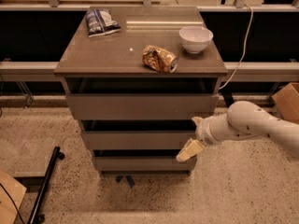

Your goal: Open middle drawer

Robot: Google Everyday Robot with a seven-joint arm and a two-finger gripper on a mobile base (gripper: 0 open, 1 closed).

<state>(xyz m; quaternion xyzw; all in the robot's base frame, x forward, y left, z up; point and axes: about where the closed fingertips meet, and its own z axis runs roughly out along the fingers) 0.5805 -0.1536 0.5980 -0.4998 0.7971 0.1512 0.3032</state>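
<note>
The cabinet has three grey-brown drawer fronts. The middle drawer [135, 140] is the second one, flat and without a handle, and sits slightly proud of the lowest front [140, 163] and behind the taller top front [140, 106]. My gripper [193, 135] comes in from the right on a white arm [254, 125]. It is open, with one cream finger [198, 121] above the middle front's right end and the other below it. Whether the fingers touch the front is unclear.
On the cabinet top [117, 55] lie a crushed can [160, 59], a white bowl [195, 38] and a blue snack bag [100, 21]. A black bar [44, 185] lies on the floor at left. A cardboard box [287, 101] stands at right.
</note>
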